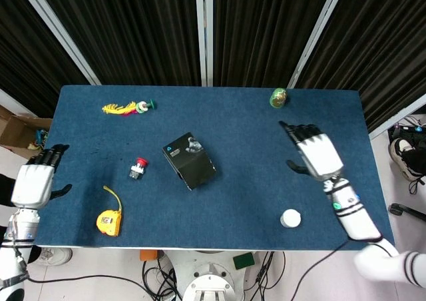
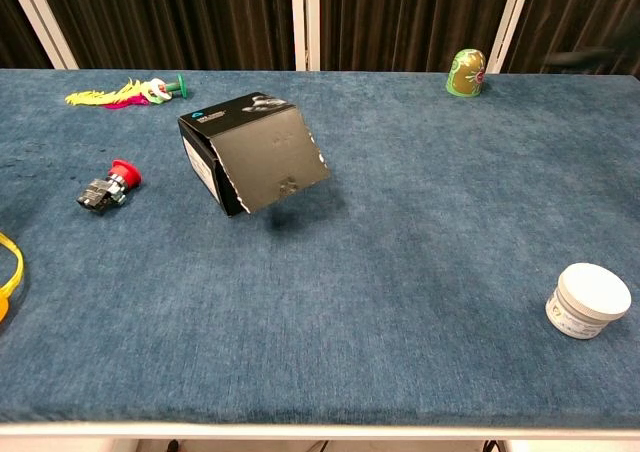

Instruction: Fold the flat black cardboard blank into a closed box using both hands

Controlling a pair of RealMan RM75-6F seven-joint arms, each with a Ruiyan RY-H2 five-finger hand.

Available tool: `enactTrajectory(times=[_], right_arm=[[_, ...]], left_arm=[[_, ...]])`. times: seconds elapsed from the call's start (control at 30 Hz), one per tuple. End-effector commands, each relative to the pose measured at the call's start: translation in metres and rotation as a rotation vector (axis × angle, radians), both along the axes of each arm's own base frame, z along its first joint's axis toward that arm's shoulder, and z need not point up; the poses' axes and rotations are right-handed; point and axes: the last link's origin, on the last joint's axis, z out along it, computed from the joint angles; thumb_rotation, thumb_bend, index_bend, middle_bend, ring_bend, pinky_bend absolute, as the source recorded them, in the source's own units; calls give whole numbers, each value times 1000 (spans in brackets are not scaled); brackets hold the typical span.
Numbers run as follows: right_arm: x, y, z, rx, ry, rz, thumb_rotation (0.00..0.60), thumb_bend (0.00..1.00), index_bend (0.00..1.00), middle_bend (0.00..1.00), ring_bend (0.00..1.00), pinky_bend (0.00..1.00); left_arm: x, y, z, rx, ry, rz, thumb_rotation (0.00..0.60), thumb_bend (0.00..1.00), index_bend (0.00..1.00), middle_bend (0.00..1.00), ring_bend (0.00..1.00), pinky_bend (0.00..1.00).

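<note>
An open black cardboard box (image 1: 189, 161) sits tilted near the middle of a blue felt-covered table (image 1: 239, 134), with neither hand touching it. Around it lie a red push-button (image 1: 138, 168) just to its left, a yellow tape measure (image 1: 108, 221) near the front left edge, a feathered toy (image 1: 126, 107) at the far left, a small green figurine (image 1: 278, 98) at the far right, and a white jar (image 1: 290, 218) at the near right. The left hand (image 1: 33, 181) hovers off the table's left edge and the right hand (image 1: 314, 154) over its right side, both empty with fingers spread; black curtains (image 1: 266, 28) hang behind.
</note>
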Motion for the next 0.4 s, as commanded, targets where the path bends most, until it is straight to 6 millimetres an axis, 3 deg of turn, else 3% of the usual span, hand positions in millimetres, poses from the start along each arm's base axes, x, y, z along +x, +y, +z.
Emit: enactTrajectory(times=[0.03,0.23,0.4], right_arm=[[-71,60,41,34,-96,-222,600,226,0,35,0,0],[-109,99,53,-47,-187,-282,600,230,0,17,0,0],[-118,115,54,-65,-198,-279,600,236,0,20,0,0]], left_arm=[[-16,-37,18,44,10,49,597,0,160,181,149,288],[-19,-90,20,76,5,120,597,0,160,181,149,280],[-15,-115,15,78,-28,155,598,0,161,181,149,280]])
